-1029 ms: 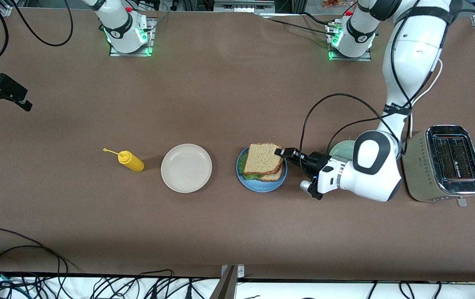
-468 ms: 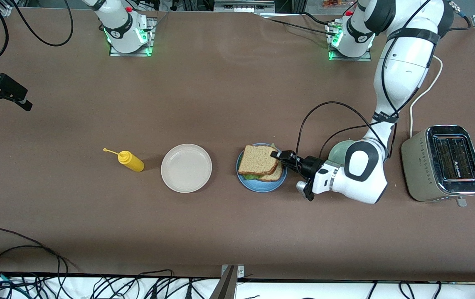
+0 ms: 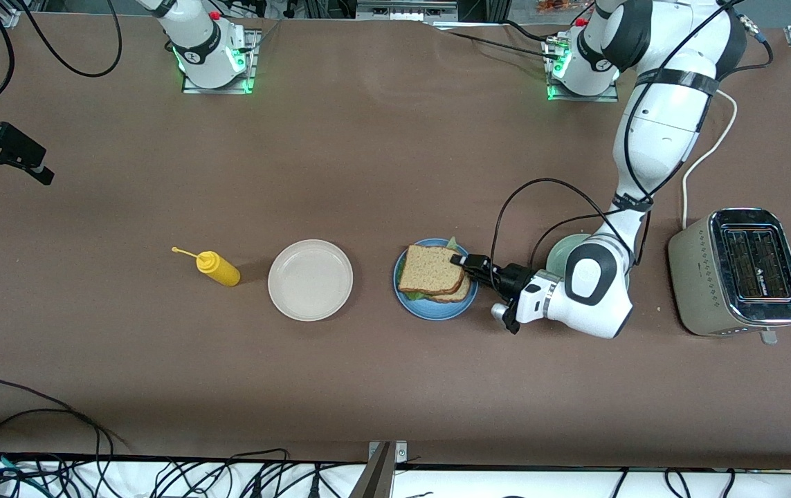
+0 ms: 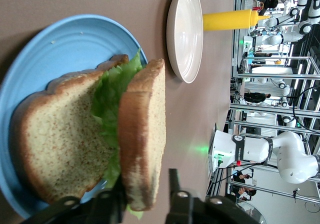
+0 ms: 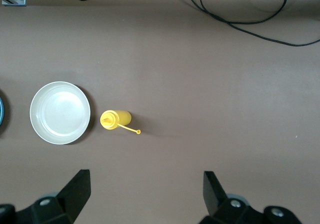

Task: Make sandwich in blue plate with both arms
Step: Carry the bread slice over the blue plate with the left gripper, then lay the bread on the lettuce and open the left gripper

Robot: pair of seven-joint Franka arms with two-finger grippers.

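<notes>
The blue plate (image 3: 437, 310) holds a brown bread slice (image 3: 463, 293) with a green lettuce leaf (image 3: 452, 243) on it. A second bread slice (image 3: 430, 267) lies on top, a little askew. In the left wrist view the plate (image 4: 60, 39), lower slice (image 4: 55, 144), lettuce (image 4: 112, 94) and top slice (image 4: 145, 134) all show. My left gripper (image 3: 461, 263) (image 4: 145, 196) straddles the top slice's edge. One finger touches the slice and a gap shows at the other, so it is open. My right gripper (image 3: 1, 155) (image 5: 145, 184) waits open and empty above the right arm's end of the table.
A beige-white plate (image 3: 310, 279) (image 5: 60, 112) and a yellow squeeze bottle (image 3: 219, 268) (image 5: 115, 119) stand beside the blue plate, toward the right arm's end. A mint-green plate (image 3: 565, 252) lies partly under the left arm. A silver toaster (image 3: 741, 273) stands at the left arm's end.
My left gripper has moved down and lowered the top slice onto the lettuce. The right arm has not moved.
</notes>
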